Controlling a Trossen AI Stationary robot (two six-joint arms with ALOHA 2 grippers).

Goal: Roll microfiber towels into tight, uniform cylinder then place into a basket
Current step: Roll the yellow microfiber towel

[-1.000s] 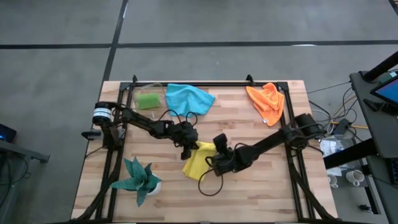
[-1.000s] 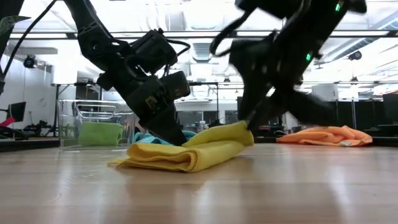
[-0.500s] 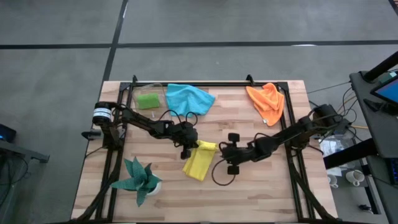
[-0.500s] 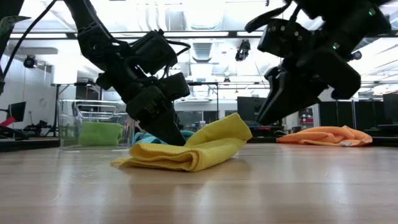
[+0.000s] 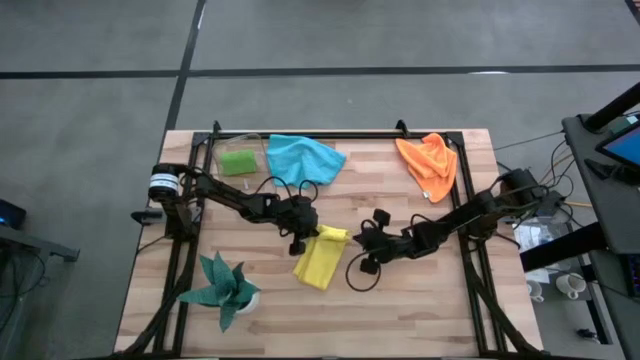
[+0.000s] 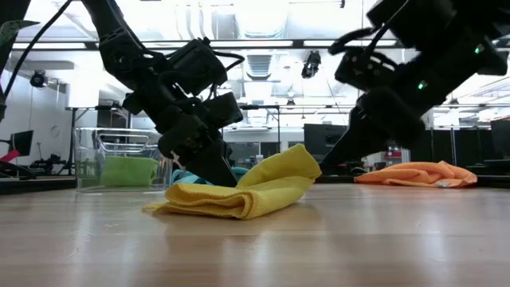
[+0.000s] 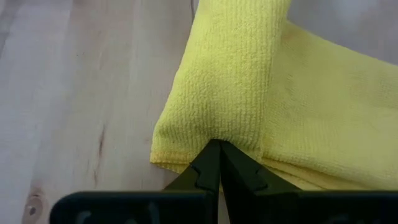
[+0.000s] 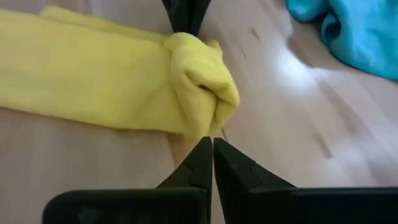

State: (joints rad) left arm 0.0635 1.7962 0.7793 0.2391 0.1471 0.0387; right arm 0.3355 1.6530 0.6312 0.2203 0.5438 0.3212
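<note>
Our left hand [image 7: 217, 149] has its fingers pressed together on a pinch of the soft yellow microfiber towel [image 5: 320, 257], right at the thick folded end, where the cloth bulges up around the tips. Our right hand [image 8: 211, 146] is pressed together too, but on nothing: it hangs just short of the same end from the opposite side, with a sliver of bare wooden worktop [image 5: 420, 300] between its tips and the cloth. From the hands outward the towel runs as a loose, flattish fold, not yet a cylinder. We judge it light, limp and quick to spring open, so it wants holding at the doubled edge, through all layers, with the roll kept pinned. Beyond the left hand lies the crumpled bright blue towel [image 5: 303, 158], then the small clear rectangular basket [image 5: 240, 160] with the lime green towel [image 5: 238, 161] inside; the orange towel [image 5: 429, 163] sits well apart, behind the right hand.
</note>
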